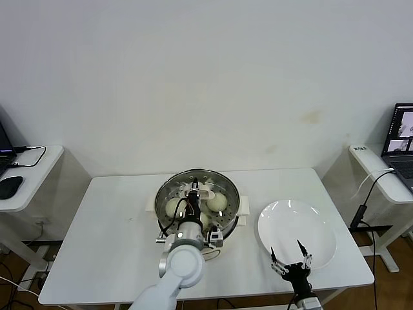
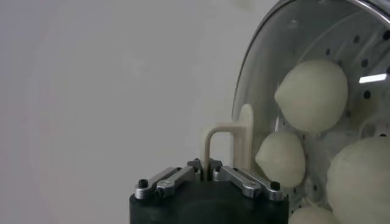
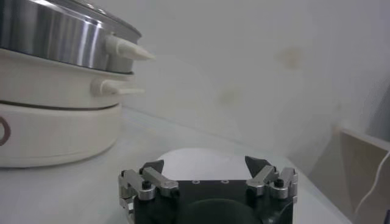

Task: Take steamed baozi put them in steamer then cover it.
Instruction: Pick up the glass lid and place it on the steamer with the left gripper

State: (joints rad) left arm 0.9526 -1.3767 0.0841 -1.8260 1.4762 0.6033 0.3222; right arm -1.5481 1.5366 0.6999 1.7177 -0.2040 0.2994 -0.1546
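The steamer (image 1: 229, 194) stands mid-table on its white base. Several cream-white baozi (image 1: 217, 202) lie inside on the perforated tray; in the left wrist view they (image 2: 312, 94) show through the glass. The clear glass cover (image 2: 292, 36) sits on the steamer's rim (image 1: 197, 173). My left gripper (image 1: 193, 192) is above the steamer's middle, shut on the cover's cream-white handle (image 2: 228, 143). My right gripper (image 1: 290, 256) is open and empty at the near edge of the white plate (image 1: 297, 229).
The plate bears nothing. In the right wrist view the steamer's steel wall (image 3: 55, 36) and white base (image 3: 55, 134) stand beside the plate (image 3: 201, 161). Side desks flank the table, with a laptop (image 1: 401, 139) on the right and a mouse (image 1: 10, 186) on the left.
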